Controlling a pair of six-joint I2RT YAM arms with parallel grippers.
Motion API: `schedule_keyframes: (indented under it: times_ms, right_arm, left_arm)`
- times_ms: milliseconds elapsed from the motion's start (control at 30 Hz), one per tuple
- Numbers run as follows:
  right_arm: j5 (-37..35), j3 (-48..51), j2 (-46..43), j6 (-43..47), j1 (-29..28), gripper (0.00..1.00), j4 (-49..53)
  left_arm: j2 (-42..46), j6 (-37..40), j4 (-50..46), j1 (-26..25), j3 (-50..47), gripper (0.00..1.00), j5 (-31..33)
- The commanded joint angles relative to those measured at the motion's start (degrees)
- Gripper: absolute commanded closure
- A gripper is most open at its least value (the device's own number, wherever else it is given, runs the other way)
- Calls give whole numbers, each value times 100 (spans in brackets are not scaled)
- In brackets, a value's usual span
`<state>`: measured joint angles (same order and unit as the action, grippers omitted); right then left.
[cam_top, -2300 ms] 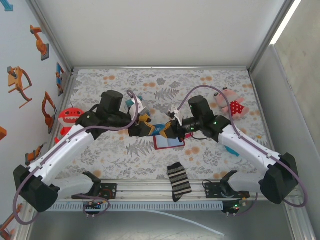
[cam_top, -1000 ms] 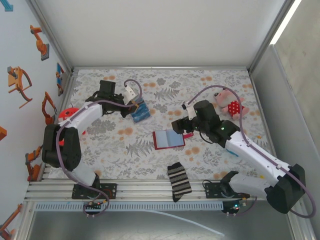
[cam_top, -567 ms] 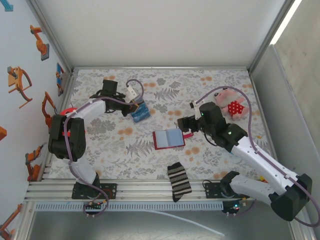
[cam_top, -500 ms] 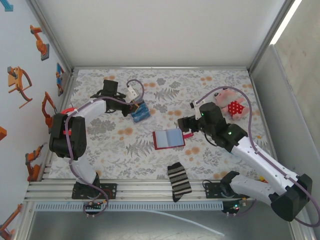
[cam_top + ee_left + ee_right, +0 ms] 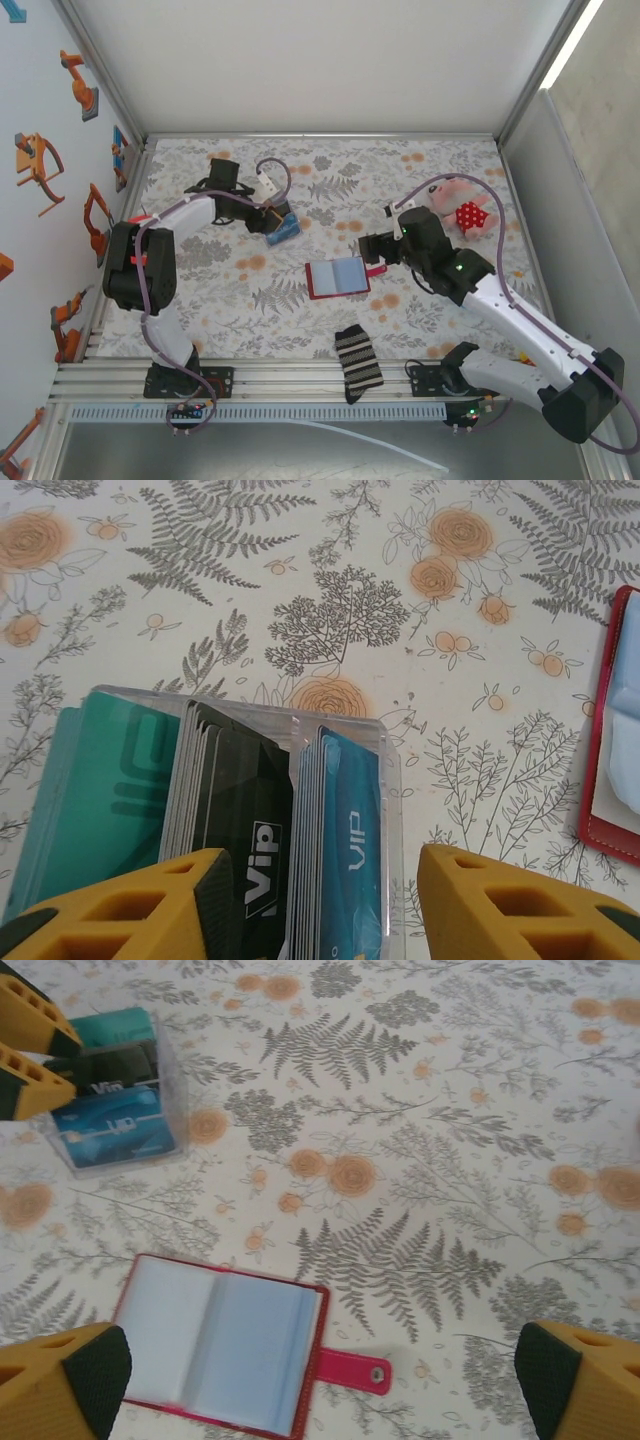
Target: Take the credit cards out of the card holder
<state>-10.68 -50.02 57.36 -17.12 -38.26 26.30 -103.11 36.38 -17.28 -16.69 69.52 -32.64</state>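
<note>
Left gripper (image 5: 320,880) and right gripper (image 5: 322,1365) both gape.

Card holder (image 5: 220,1345) lay on desk (image 5: 420,1160), between right jaws; box of cards (image 5: 230,820) just ahead of left jaws, well apart.

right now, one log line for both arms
left gripper open over clear card box | right gripper open above card holder | card holder lying open

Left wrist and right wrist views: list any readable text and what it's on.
"VIP": white letters on the top of the black cards, standing in the clear box.
"VIP": pale letters on the blue cards next to them, same box.
Teal cards: a darker mark, not readable as letters.
Card holder, lying open: no text seen.
</note>
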Motion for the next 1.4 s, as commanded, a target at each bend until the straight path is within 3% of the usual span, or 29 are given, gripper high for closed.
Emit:
schedule_keyframes:
  times_ms: [0,33,267,367,567,800,867,1000,1133,1333,1367]
  right_arm:
    - [-867,171,-249,-89,61,1,-46]
    - [-1097,225,-309,-106,102,1,-62]
    - [-2226,1129,-855,250,403,0,-1000]
    - [-2299,1281,-881,292,766,1,-1203]
    - [-2082,1502,-468,426,1487,0,-1777]
    - [-1415,2001,184,783,2350,0,-3283]
    - [-1221,2222,381,982,2540,0,-3941]
    - [-1033,2769,804,1385,2852,1,-5406]
    - [-715,3023,1208,1344,3208,0,-6169]
    - [-329,3139,1975,1475,3528,1,-7247]
    - [-264,3130,2060,1507,3569,1,-7375]
  left_arm:
    - [683,-223,188,10,-198,41,249]
    - [893,-349,340,11,-368,35,408]
    - [2487,-1628,2158,99,-2169,16,2208]
    - [3090,-2142,2877,225,-2958,13,2972]
    - [3554,-2628,3825,519,-4016,9,3921]
    - [3291,-3016,5278,875,-4773,6,4040]
    - [3094,-3109,5585,916,-4842,0,4052]
    - [2514,-3258,6227,974,-4921,3,3892]
    - [2002,-3288,6926,979,-5038,3,4023]
    - [1301,-3596,7315,1254,-4864,3,4033]
    - [1484,-3729,6821,1288,-4780,3,4175]
